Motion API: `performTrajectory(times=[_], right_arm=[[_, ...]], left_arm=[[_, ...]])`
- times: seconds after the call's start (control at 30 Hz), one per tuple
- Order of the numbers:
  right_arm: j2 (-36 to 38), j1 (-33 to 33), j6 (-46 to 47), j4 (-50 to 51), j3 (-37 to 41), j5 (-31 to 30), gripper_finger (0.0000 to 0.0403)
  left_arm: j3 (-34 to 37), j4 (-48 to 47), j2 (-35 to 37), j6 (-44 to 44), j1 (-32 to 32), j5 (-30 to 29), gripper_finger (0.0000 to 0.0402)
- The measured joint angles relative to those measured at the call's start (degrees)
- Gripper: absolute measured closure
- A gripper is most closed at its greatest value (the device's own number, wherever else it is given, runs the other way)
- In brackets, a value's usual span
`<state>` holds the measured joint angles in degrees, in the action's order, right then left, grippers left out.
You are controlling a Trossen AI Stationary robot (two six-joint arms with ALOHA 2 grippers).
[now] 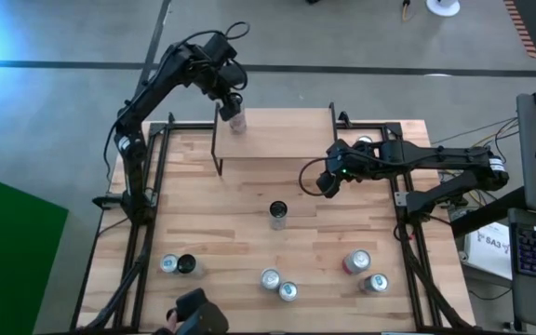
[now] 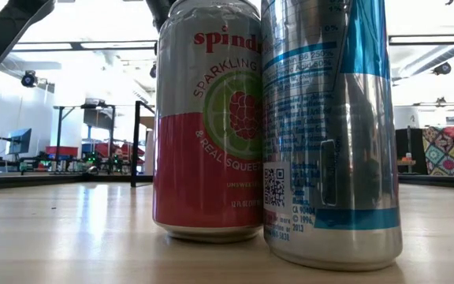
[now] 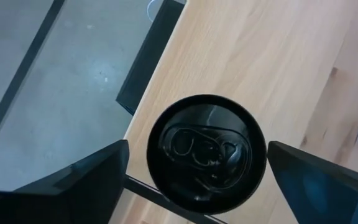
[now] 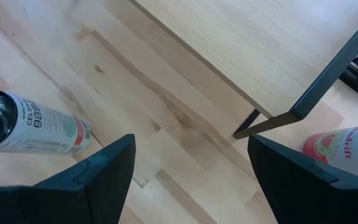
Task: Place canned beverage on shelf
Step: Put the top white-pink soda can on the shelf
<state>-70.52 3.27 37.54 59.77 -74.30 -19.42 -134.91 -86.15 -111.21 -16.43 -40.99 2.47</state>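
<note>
We see the left arm reach far out to the back left corner of the shelf (image 1: pixel 273 135). Its left gripper (image 1: pixel 234 104) points down over a can with a black top (image 3: pixel 206 149). This can stands on the light wood top of the shelf, close to its edge. The fingers (image 3: pixel 73 183) are open wide, one on each side of the can, and they do not touch it.

The right arm stretches in from the right side of the desk (image 1: pixel 231 242). Its right gripper (image 1: pixel 328 182) hangs just past the front right corner of the shelf. Its fingers (image 4: pixel 92 177) are open too, and they hold nothing. Below them we see the bare wood and one thin black leg of the shelf.

More cans stand on the desk. A dark-topped can (image 1: pixel 277 214) stands alone in the middle, in front of the shelf. Two cans (image 1: pixel 177 264) stand together near the front left. Two more (image 1: pixel 278 285) stand at the front middle. A red can (image 1: pixel 357 261) and another can (image 1: pixel 374 283) stand at the front right. From the low view, a pink and white can (image 2: pixel 207 118) and a silver and blue can (image 2: pixel 329 130) fill most of the picture, touching or almost touching. A black thing (image 1: pixel 198 314) sits at the front edge of the desk.
</note>
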Motion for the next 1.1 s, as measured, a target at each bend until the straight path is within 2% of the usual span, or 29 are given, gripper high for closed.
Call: performTrajectory(times=[0.5, 0.63, 0.73, 0.8, 0.9, 1.1], right_arm=[[0.0, 0.0, 0.0, -0.6, 0.0, -0.1, 0.0098], [0.4, -0.2, 0.0, -2.3, 0.0, -0.2, 0.0099], [1.5, -1.0, 0.4, -4.7, 0.1, -0.3, 0.0099], [2.6, -2.1, 0.5, -6.1, 0.1, -1.0, 0.0099], [4.6, -4.0, 1.8, -6.5, 0.1, -3.4, 0.0099], [9.3, -9.3, 3.6, -7.8, 1.1, -8.3, 0.0099]], left_arm=[[0.0, 0.9, 6.5, 1.4, -0.1, 2.9, 0.0031], [0.8, 4.7, 9.4, 2.6, -0.7, 6.4, 0.0031], [2.7, 9.5, 11.7, 3.5, -1.4, 6.8, 0.0031], [5.8, 13.3, 13.8, 4.0, -1.9, 7.9, 0.0031], [14.0, 21.0, 17.9, 5.5, -2.4, 10.1, 0.0031], [39.4, 42.9, 29.4, 10.4, -2.4, 11.8, 0.0031]])
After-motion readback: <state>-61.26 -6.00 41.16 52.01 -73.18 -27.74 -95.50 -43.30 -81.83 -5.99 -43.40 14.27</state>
